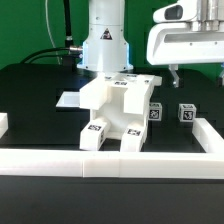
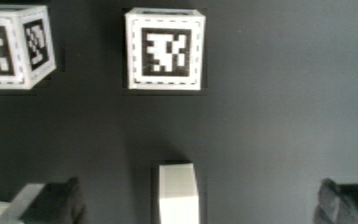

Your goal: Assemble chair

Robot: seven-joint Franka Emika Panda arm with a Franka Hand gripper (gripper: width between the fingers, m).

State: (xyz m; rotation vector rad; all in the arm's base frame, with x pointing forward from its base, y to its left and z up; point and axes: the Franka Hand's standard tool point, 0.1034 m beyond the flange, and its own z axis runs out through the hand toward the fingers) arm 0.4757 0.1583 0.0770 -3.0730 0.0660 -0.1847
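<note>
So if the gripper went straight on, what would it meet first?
Probably the narrow white part centred between the fingers of the open gripper in the wrist view, though depth is unclear. The two tagged blocks sit off that line.

One large blocky white chair piece (image 1: 113, 105) stands at the centre of the exterior view. Right of centre sit two small tagged blocks (image 1: 155, 112), the second block (image 1: 185, 113) farther right. One plain pale panel lies left of centre, and one border wall (image 1: 150, 158) runs along the lower edge. The wrist view shows two tagged blocks and one gripper (image 2: 194, 195) with two fingers (image 2: 43, 200).
</note>
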